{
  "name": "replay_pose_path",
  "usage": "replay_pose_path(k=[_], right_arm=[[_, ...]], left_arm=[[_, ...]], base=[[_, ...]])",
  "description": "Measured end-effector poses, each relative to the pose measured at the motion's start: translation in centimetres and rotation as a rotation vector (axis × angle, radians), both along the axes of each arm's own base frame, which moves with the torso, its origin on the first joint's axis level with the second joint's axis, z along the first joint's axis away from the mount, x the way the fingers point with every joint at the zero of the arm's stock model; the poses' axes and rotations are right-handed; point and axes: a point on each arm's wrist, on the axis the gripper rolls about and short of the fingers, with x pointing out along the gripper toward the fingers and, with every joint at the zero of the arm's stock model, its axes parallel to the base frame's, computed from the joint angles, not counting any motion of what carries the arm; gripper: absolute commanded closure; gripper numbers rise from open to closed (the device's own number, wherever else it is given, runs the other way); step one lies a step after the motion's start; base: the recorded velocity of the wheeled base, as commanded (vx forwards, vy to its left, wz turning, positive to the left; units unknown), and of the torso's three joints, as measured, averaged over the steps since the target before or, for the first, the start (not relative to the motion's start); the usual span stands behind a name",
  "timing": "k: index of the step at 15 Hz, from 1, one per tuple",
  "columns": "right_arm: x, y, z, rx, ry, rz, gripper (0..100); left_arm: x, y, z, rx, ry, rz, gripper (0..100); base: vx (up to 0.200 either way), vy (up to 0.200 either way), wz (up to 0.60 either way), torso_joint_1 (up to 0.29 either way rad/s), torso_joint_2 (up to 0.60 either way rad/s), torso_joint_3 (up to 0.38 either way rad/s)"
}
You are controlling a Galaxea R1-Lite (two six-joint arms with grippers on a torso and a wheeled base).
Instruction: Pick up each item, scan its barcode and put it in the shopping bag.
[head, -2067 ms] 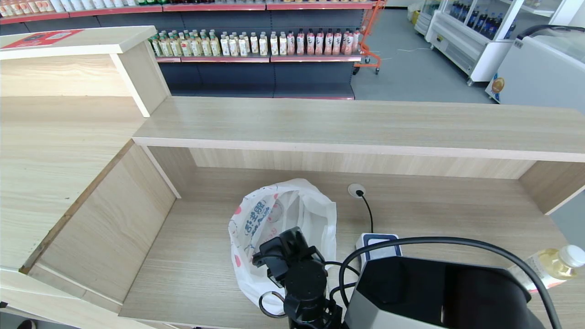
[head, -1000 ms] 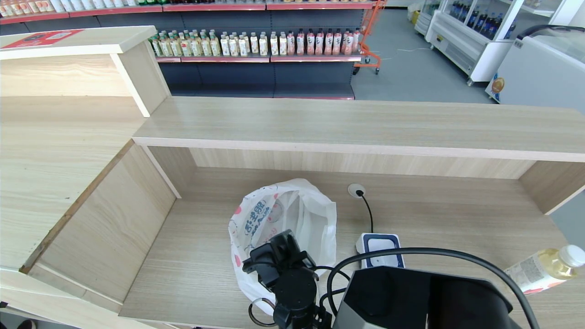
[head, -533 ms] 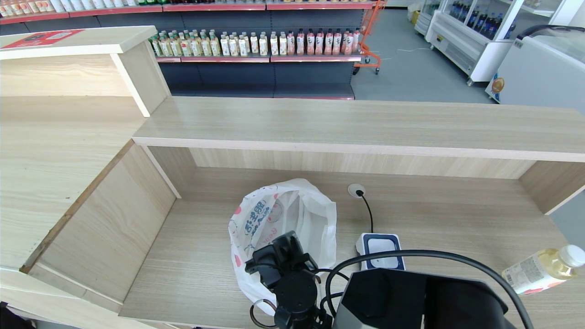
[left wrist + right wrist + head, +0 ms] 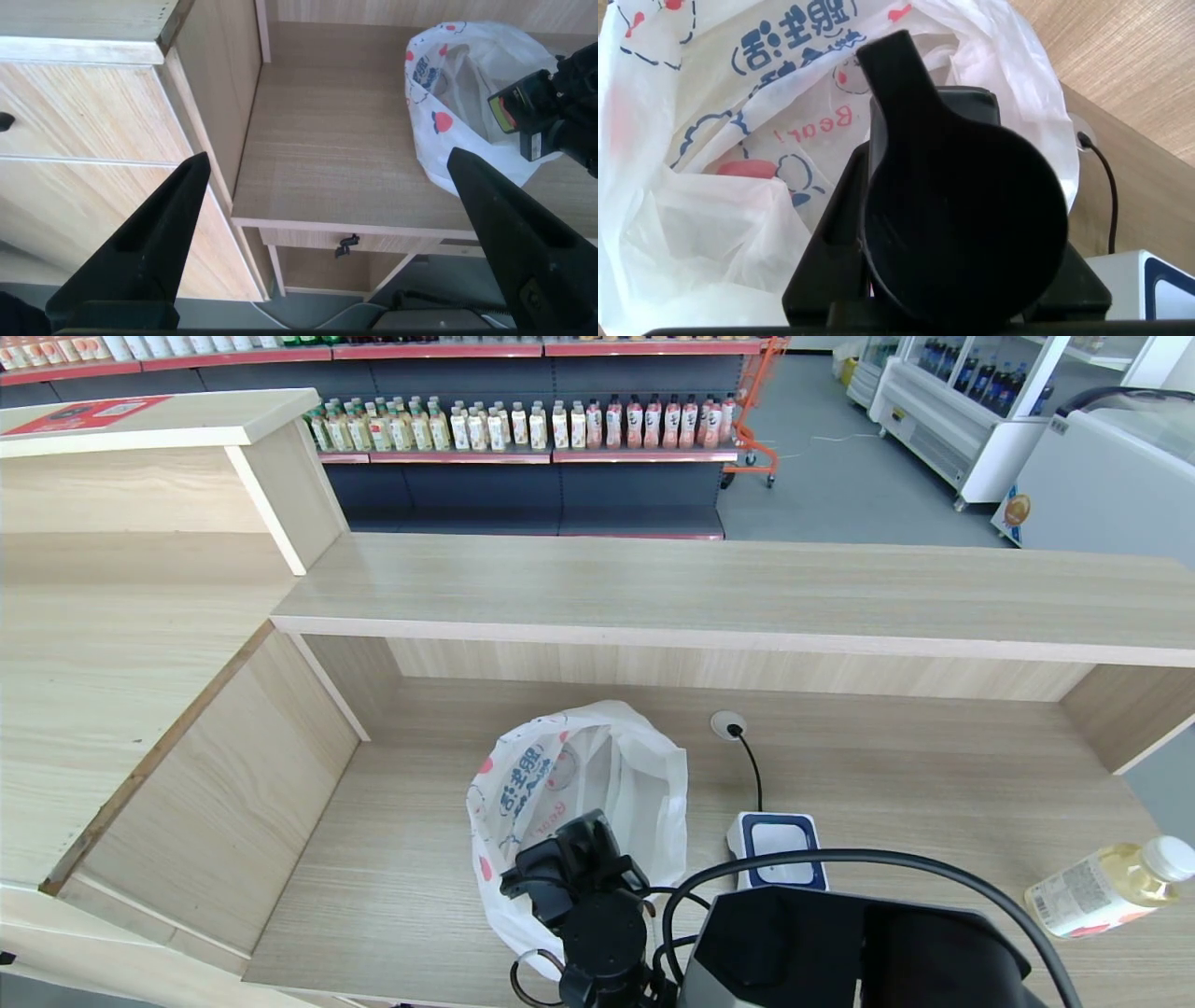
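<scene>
Pulled back toward the near edge, the right arm [image 4: 840, 952] now leaves the scanner [image 4: 777, 845] fully uncovered, where two seconds ago it hid part of it. The right gripper [image 4: 571, 868] has come back with the arm and sits a little nearer and further left over the bag. More of the bottle's label shows too.

On the wooden counter [image 4: 934, 784], the white shopping bag [image 4: 644, 775] stands left of centre with its mouth slumped open. The right gripper hangs over the bag's near rim, and it is partly closed. The left gripper [image 4: 327, 157] is held off the counter's near left corner, spread wide and empty.

The bottle [image 4: 1106, 887] stands upright at the near right, well apart from the bag, white cap on top. It holds pale yellow liquid, so it is probably fairly heavy, stiff and smooth, and liable to tip. A grip across the labelled middle of the body looks safest. The bag is thin and soft and will likely give if pushed.

The small scanner sits just right of the bag, with a black cable [image 4: 752, 775] running to a port in the counter behind it.

The bag carries blue characters and red cartoon marks. The bottle's white label has print too small to make out.
</scene>
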Motion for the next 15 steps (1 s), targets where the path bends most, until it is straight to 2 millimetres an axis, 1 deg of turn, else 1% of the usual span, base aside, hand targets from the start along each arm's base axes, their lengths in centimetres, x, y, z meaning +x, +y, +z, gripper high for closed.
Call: replay_pose_path(k=[12, 13, 15], right_arm=[[-0.08, -0.14, -0.97, -0.047, 0.005, 0.000, 100], [-0.09, -0.15, -0.98, -0.048, 0.005, 0.000, 0], [-0.09, -0.15, -0.94, -0.046, 0.004, -0.001, 0]], left_arm=[[0.00, 0.00, 0.00, 0.000, 0.000, -0.001, 0], [0.00, 0.00, 0.00, 0.000, 0.000, 0.000, 0], [0.00, 0.00, 0.00, 0.000, 0.000, 0.000, 0]], base=[[0.000, 0.000, 0.00, 0.000, 0.00, 0.000], [0.000, 0.000, 0.00, 0.000, 0.00, 0.000], [0.000, 0.000, 0.00, 0.000, 0.00, 0.000]])
